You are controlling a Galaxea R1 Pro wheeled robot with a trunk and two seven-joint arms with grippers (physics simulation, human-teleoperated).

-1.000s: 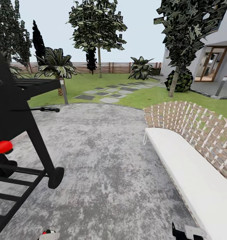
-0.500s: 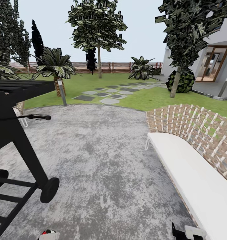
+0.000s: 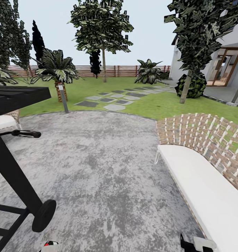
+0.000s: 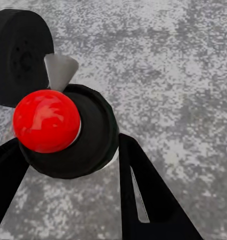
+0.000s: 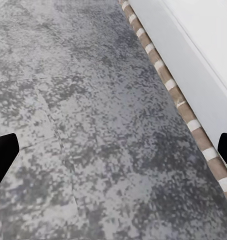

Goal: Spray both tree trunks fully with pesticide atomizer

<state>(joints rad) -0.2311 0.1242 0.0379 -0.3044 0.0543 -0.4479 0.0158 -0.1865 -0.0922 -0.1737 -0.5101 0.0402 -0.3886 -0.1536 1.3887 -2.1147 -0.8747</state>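
Atomizer (image 4: 58,130): held between the left gripper's two black fingers in the left wrist view; its red ball top and black collar sit between them, with a grey spout sticking out past the ball. In the head view a bit of its red and white shows at the bottom edge (image 3: 50,246).
Left gripper (image 4: 68,165): closed on the atomizer, one finger (image 4: 143,200) against each side of the collar.
Right gripper (image 5: 113,145): fingers spread wide, holding nothing, above grey paving beside the bench edge.
Trees: one (image 3: 104,66) stands on the lawn ahead near the fence (image 3: 126,70); the other (image 3: 185,89) stands to the right near the house. Both are well apart from the atomizer.
Floor: mottled grey patio (image 3: 98,164) under the robot; grass (image 3: 150,103) and stepping stones (image 3: 113,106) lie beyond it.
Grill (image 3: 14,154): black, wheeled, at the left, near the left gripper.
Bench (image 3: 203,189): white seat with a woven back, at the right.
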